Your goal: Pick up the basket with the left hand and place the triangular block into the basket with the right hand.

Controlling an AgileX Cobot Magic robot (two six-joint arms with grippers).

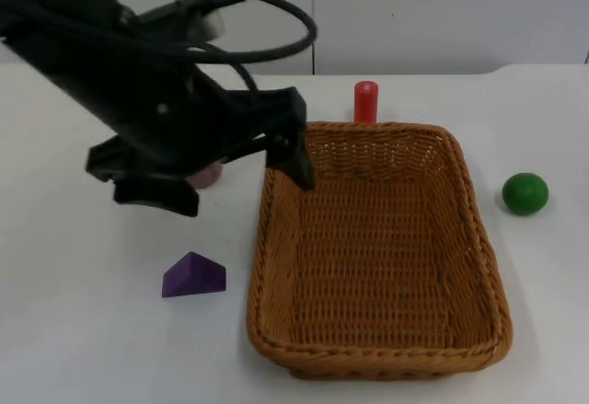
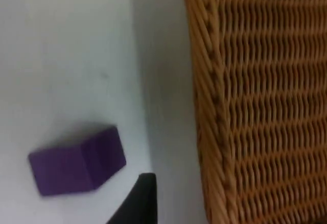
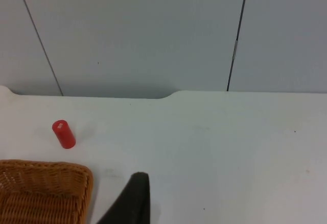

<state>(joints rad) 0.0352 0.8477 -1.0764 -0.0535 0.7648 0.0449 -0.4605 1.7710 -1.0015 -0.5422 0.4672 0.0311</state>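
The white table top (image 1: 83,349) carries a big woven wicker basket (image 1: 382,257) sitting flat, right of centre; the left arm's black gripper (image 1: 244,169) hangs over the basket's far-left rim with fingers spread, one fingertip (image 1: 299,167) just at the rim, grasping nothing; the purple triangular block (image 1: 193,275) lies left of the basket, near side, apart from it; a green ball (image 1: 525,193) sits right of the basket; a small red cylinder (image 1: 366,101) stands just behind the basket; right gripper (image 3: 134,198) waits beyond the basket's far-right corner, can't tell about its fingers.
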